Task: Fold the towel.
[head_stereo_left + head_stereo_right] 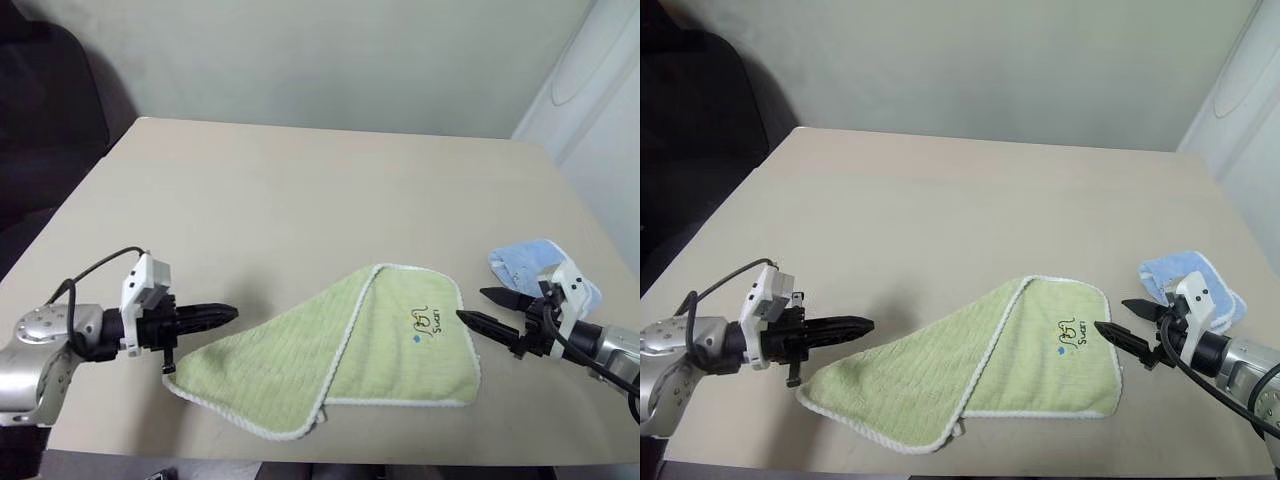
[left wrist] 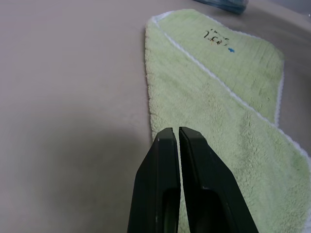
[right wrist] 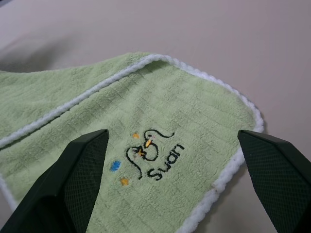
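We see the light green terry towel (image 1: 340, 350) folded over on the beige table (image 1: 300, 190); our left gripper (image 1: 225, 314) is pinched together, right gripper (image 1: 480, 307) spread wide.

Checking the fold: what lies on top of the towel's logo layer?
A flap of the towel is folded diagonally over its logo layer, leaving the logo uncovered. What the flap covers can't be seen.

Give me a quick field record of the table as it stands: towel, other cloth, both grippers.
towel: light green terry cloth towel with white edging, lying on the beige table, one flap folded over at a slant, logo facing up
other cloth: small light blue cloth, beyond the right gripper
left gripper: shut, empty, at the towel's left corner
right gripper: open, empty, at the towel's logo edge
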Tool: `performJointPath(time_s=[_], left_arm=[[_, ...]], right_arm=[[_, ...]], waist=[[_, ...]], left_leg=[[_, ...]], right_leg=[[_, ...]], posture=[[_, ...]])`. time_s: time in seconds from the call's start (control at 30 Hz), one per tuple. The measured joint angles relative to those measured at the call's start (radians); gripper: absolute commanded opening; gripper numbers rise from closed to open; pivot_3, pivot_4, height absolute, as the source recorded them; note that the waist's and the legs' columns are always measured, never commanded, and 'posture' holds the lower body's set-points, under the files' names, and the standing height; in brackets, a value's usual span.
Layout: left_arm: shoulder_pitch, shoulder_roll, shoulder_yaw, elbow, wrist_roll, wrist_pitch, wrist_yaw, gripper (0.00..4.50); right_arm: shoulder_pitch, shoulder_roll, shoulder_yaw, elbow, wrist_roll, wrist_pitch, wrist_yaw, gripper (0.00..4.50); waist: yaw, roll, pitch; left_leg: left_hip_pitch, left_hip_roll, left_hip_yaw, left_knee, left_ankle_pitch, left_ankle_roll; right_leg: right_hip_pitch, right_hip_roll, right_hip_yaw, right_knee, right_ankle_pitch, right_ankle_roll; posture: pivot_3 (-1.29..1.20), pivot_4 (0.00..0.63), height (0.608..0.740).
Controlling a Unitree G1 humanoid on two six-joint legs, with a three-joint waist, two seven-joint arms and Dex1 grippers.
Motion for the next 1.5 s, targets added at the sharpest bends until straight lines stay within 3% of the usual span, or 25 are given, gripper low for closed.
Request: performJointPath(time_s=[0.4,0.9,1.17,1.33,1.5], left_arm=[[-0.064,-0.010,-0.001,0.028,0.032,-0.017,0.045,0.25],[-0.014,-0.048,-0.003,-0.091,0.045,-0.016,0.110,0.25],[-0.009,-0.030,-0.004,-0.109,0.045,-0.008,0.100,0.25],[-0.016,0.031,-0.059,-0.154,0.057,-0.050,0.005,0.25],[-0.080,0.101,-0.149,-0.180,0.092,-0.131,-0.128,0.25]], right_arm=[[-0.009,0.006,0.003,-0.003,-0.006,-0.017,-0.011,4.48],[-0.096,0.016,0.068,0.121,-0.121,-0.072,-0.055,4.48],[-0.028,0.022,0.062,0.086,-0.120,-0.071,-0.067,4.48],[-0.027,0.022,0.058,0.080,-0.120,-0.068,-0.069,4.48],[-0.045,0.021,0.059,0.083,-0.121,-0.068,-0.069,4.48]], waist=[[-0.001,0.000,0.000],[-0.002,0.001,-0.001],[0.000,0.001,-0.001],[-0.001,0.001,-0.001],[-0.001,0.001,-0.001]], left_leg=[[0.000,0.000,0.000,0.000,0.000,0.000],[0.000,0.000,0.000,0.000,0.001,0.001],[0.000,0.000,0.000,0.000,0.001,0.001],[0.000,0.000,0.000,0.000,0.001,0.000],[0.000,0.000,0.000,0.000,0.001,0.001]], right_leg=[[0.000,0.000,0.000,0.000,0.003,-0.005],[0.000,0.000,0.000,0.001,0.004,-0.006],[0.001,0.000,0.000,0.001,0.003,-0.005],[0.000,0.000,0.000,0.001,0.000,0.000],[0.000,0.000,0.000,0.001,0.004,-0.006]], posture=[[0.00,0.150,0.740],[0.00,0.150,0.740],[0.00,0.150,0.740],[0.00,0.150,0.740],[0.00,0.150,0.740]])
